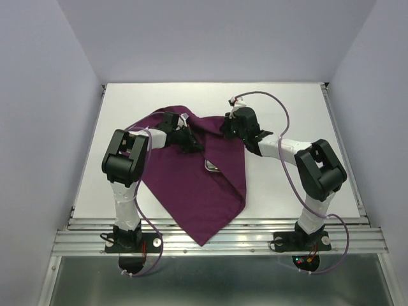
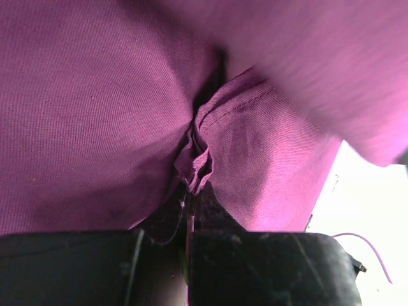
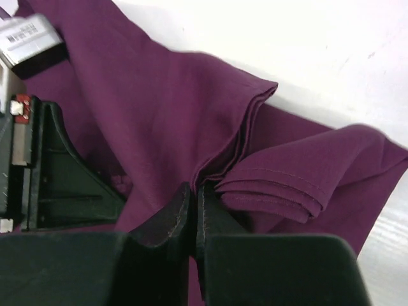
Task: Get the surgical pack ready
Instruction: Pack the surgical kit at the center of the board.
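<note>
Pale, plain walls [image 1: 38,95] box in a white bench [image 1: 306,115], with both arm bases [image 1: 127,239] bolted along its near edge. Between them, the near corner of a large deep-purple cloth wrap [image 1: 191,197] hangs over that edge, slightly left of centre. From there the cloth spreads diagonally to the middle of the bench, its side flaps folded inward over one another. Where the flaps overlap, near the bench's middle, a small silvery sliver [image 1: 210,167] peeks out. It may be the rim of a rectangular steel tray, though too little shows to be sure.

Farther on, over the far left part of the cloth, the left gripper [image 2: 191,191] has its jaws pressed together on a bunched, stitched hem of the wrap. Just right of it, above the cloth's far flap, the right gripper [image 3: 194,194] is likewise closed down. Its jaws nip layered fold edges that run into the narrow gap between them. Bare white bench lies between the cloth and the far edge.
</note>
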You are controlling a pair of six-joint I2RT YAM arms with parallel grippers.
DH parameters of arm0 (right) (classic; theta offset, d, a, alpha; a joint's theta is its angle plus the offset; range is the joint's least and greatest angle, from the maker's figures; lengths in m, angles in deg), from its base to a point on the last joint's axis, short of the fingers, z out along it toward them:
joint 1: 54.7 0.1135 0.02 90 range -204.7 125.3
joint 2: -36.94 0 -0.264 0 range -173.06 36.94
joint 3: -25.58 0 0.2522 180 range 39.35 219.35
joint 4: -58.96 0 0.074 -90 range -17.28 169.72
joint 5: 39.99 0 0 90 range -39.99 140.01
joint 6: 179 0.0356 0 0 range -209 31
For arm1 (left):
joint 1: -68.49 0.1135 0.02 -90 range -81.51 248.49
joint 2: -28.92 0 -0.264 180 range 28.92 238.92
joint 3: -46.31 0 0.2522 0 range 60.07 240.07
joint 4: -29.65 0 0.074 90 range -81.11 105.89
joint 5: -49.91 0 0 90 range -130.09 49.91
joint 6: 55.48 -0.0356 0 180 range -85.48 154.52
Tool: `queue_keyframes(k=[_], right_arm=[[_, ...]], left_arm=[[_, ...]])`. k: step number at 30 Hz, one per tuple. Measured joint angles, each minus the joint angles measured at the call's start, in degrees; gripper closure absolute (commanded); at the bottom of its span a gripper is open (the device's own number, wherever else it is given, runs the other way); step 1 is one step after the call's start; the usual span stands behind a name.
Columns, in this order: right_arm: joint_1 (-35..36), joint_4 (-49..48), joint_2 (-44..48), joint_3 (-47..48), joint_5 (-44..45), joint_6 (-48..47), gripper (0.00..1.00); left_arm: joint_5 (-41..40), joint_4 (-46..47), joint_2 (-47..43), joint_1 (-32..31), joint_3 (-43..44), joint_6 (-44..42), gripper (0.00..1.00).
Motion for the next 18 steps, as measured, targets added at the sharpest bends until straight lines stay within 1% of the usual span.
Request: queue_keyframes(k=[5,18], right_arm=[[0.3,-2.3,0.0,-4.0,0.7,3.1,0.99],[0.4,-5.5,-1.3,-5.6,1.9,6.7,0.99]], left_arm=[[-0.2,0.0,0.0,0.0,0.0,0.2,1.00],[-3.2,-0.2,-2.6,0.0,-1.9,0.6,1.00]])
